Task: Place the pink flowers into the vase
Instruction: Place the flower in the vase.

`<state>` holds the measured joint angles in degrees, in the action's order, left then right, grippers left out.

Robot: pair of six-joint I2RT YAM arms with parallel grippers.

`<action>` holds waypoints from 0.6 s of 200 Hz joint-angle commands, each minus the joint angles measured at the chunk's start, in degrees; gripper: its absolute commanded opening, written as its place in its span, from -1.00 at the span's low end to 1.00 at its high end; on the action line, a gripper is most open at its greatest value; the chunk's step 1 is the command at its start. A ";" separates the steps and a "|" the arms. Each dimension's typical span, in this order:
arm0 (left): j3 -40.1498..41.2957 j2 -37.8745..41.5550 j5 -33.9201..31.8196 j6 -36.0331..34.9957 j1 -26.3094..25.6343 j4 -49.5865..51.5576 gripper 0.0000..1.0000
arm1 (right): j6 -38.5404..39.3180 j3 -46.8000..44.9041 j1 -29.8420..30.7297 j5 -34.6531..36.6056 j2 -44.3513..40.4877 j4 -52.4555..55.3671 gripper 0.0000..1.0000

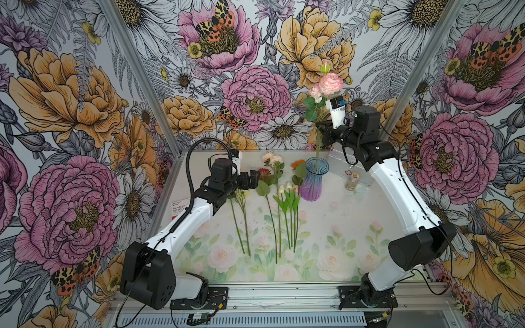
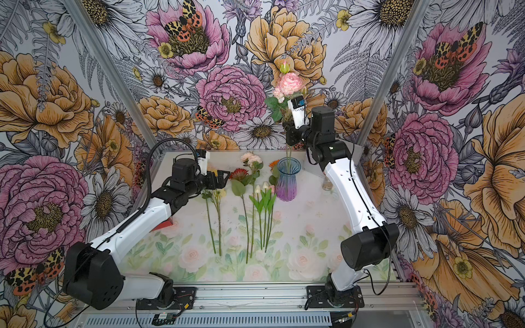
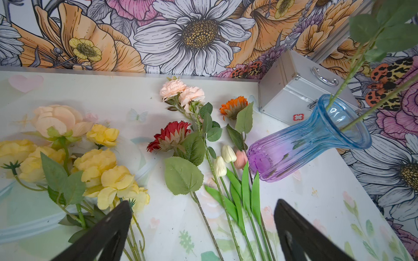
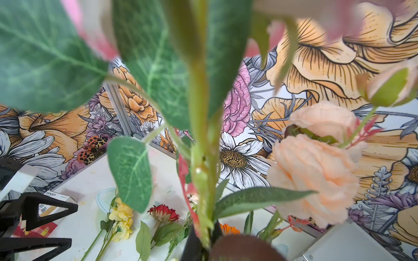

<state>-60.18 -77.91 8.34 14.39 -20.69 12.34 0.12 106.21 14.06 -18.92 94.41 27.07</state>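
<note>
Pink flowers (image 1: 331, 83), vase (image 1: 314, 181), HYNAUT box (image 1: 178, 211), perhaps "Bandage"

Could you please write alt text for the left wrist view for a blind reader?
A blue and purple vase stands on the table, two stems in its mouth. Nearby lie white tulips, a pink tulip, a red flower, an orange flower, peach flowers and yellow flowers. The left end effector is open.

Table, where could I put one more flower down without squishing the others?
Bare table lies in front of the vase and small jar, between the tulips and the right arm. From the tulips leftward to the left hand, stems lie crowded.
</note>
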 commanded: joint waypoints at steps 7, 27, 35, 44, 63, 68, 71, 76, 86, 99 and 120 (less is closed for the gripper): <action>-2.15 -0.82 -0.40 -1.27 -0.58 0.60 0.97 | 0.58 -0.39 0.45 -0.03 1.06 -1.76 -1.00; -2.00 -1.12 -0.38 -1.21 -0.63 0.71 0.98 | 0.59 -0.79 0.44 0.22 1.56 -1.71 -1.00; -2.04 -1.19 -0.37 -1.21 -0.68 0.72 0.98 | 0.62 -0.99 0.52 0.24 1.73 -1.74 -1.00; -2.02 -1.36 -0.49 -1.27 -0.65 0.84 0.97 | 0.64 -1.17 0.44 0.37 1.94 -1.75 -1.00; -2.19 -1.84 -0.69 -1.28 -0.67 1.10 0.98 | 0.58 -1.41 0.45 0.76 2.33 -1.67 -1.00; -2.22 -1.97 -0.70 -1.22 -0.74 1.19 0.98 | 0.47 -1.45 0.45 0.89 2.50 -1.66 -0.99; -2.26 -2.10 -0.76 -1.21 -0.74 1.26 0.98 | 0.44 -1.51 0.44 0.90 2.59 -1.67 -0.98; -2.45 -2.28 -0.78 -1.21 -0.76 1.36 0.98 | 0.49 -1.60 0.49 0.94 2.68 -1.67 -0.97; -2.72 -2.72 -0.78 -1.21 -0.76 1.48 0.98 | 0.24 -1.62 0.49 1.14 2.74 -1.62 -0.92; -3.05 -3.27 -0.78 -1.34 -0.93 1.73 0.97 | -0.04 -1.72 0.49 1.45 2.82 -1.67 -0.87; -3.39 -3.89 -0.65 -1.48 -1.06 1.90 0.98 | -0.12 -1.87 0.55 1.51 2.56 -1.67 -0.79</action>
<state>-61.58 -81.17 8.32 14.37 -21.15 13.58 0.10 104.90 14.06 -18.20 96.40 25.71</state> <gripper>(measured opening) 0.987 0.092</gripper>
